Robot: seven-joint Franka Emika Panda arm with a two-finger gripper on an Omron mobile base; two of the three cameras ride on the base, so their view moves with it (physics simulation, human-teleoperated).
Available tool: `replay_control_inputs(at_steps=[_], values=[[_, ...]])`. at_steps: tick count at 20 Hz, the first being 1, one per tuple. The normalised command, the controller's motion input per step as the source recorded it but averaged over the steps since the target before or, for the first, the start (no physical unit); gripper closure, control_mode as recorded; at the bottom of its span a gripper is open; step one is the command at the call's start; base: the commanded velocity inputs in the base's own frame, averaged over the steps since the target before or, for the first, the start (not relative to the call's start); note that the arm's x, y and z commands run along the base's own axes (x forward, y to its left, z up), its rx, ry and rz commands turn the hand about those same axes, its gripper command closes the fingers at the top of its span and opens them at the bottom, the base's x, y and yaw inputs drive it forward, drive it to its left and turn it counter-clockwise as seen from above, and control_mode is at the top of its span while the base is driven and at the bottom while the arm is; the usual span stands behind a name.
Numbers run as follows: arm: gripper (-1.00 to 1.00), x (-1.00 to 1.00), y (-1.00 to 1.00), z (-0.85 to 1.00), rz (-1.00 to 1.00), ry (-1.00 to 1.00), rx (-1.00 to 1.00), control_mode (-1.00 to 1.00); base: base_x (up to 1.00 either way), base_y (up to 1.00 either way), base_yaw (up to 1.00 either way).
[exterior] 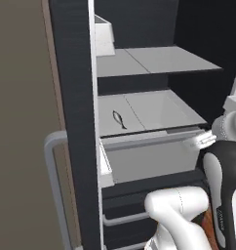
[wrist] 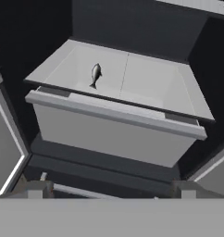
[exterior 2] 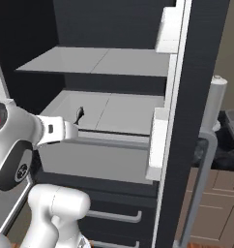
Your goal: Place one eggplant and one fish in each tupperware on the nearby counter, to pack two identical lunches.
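A small grey fish (exterior: 119,119) (exterior 2: 80,115) (wrist: 95,75) lies on the middle fridge shelf (exterior: 159,110), toward its left side and back from the front edge. My gripper (exterior: 200,140) (exterior 2: 74,130) (wrist: 111,189) hovers in front of the fridge at about the height of the drawer's rim, below and short of the fish, pointing into the fridge. Its jaws are open with nothing between them. The eggplant and the tupperware are out of view.
A white drawer (wrist: 109,134) sits under the fish's shelf, and another shelf (exterior: 154,61) is above. The open fridge doors (exterior 2: 186,121) with their bins (exterior 2: 157,140) stand at both sides. Freezer drawer handles (exterior 2: 114,215) are below.
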Motion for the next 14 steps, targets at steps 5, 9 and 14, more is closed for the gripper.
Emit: replay_control_inputs(at_steps=[5, 9, 14], values=[[-1.00, 0.08, 0.02, -0.13, 0.04, 0.02, 0.00, -1.00, 0.54, 0.01, 0.16], [-1.00, 0.06, 0.05, -0.83, 0.12, 0.00, 0.00, -1.00, 0.00, 0.00, 0.00], [-1.00, 0.25, 0.13, -0.42, 0.06, -0.07, 0.05, -1.00, 0.00, 0.00, 0.00]])
